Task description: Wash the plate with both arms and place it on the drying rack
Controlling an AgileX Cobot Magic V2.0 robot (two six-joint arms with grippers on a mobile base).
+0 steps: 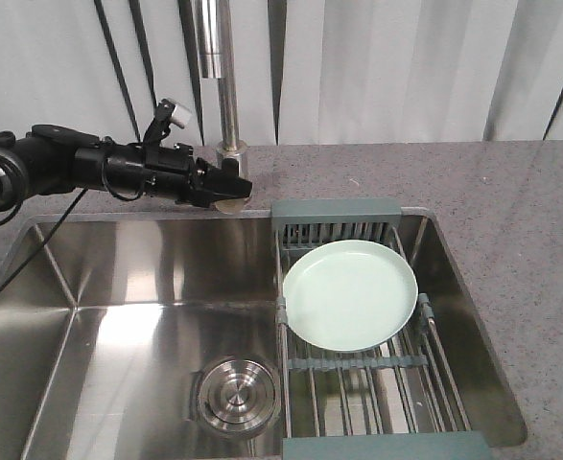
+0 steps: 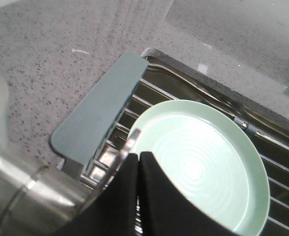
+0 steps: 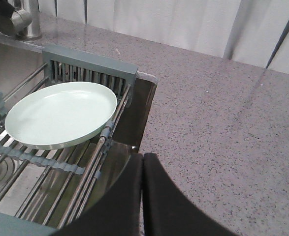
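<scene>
Plate rests on rack as both grippers stand shut

Plate (image 1: 350, 294), pale mint green and unpatterned, lies face up on the steel rods of the drying rack (image 1: 336, 218), which spans the right side of the stainless sink (image 1: 118, 278). Its far edge sits close to the rack's grey-green end block, and it appears slightly tilted on the rods.

The left gripper (image 1: 233, 191) hovers above the sink's back edge, near the base of the tap (image 1: 225, 86) and well apart from the plate; its wrist view shows the two black fingers pressed together with nothing between them. The right gripper (image 3: 142, 162) hangs over the counter's edge just beside the rack, its fingers likewise closed and empty.

The plate looks rigid, smooth and fairly light, probably slick when wet and liable to chip if dropped on steel. Its shallow raised rim seems the only practical hold, best pinched at the edge overhanging the rods.

No brand, label or legible writing shows on the plate, rack or arms.
</scene>
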